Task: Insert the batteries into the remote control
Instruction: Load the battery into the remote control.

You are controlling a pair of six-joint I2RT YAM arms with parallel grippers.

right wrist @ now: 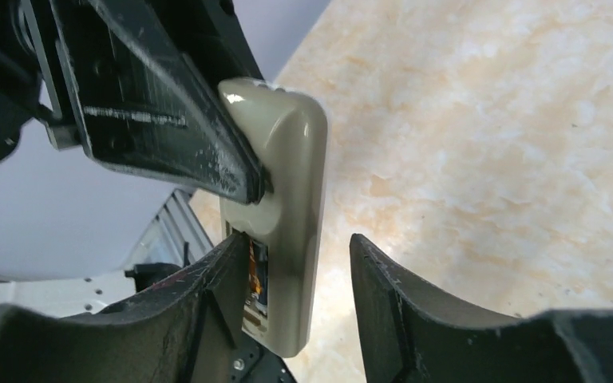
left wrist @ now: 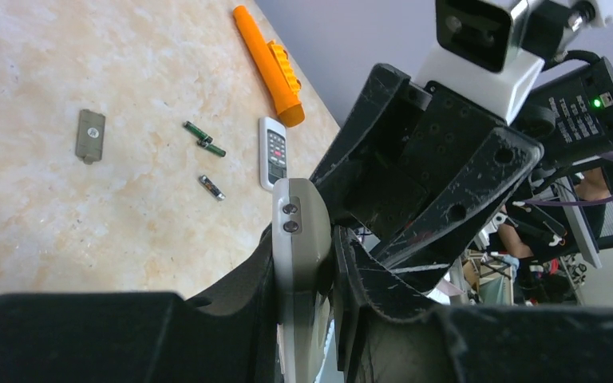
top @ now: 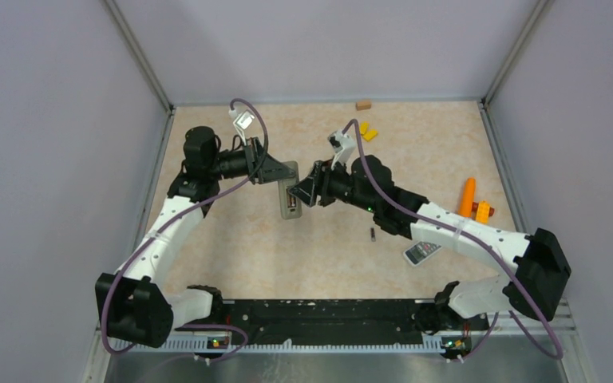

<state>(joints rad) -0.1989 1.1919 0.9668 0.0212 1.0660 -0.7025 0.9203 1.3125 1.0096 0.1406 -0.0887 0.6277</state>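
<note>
The left end effector (top: 275, 171) is clenched on the remote (right wrist: 287, 159), lifted off the desk (left wrist: 80, 231). The right end effector (right wrist: 297, 246) straddles the remote's open battery bay, jaws parted, one finger clear. Batteries (left wrist: 204, 139) lie on the desk, probably light, rigid, slick and roll-prone, so pinch each across its middle.

You are at a robotics lab bench. Plain lilac walls (top: 40, 144) on metal frame posts (top: 138, 54) box in a marble-patterned table (top: 287, 255). The left arm (top: 164, 231) and the right arm (top: 463, 231) are bolted to a black rail (top: 327, 313) at its near edge, and purple cables (top: 260, 118) loop off them.
</note>
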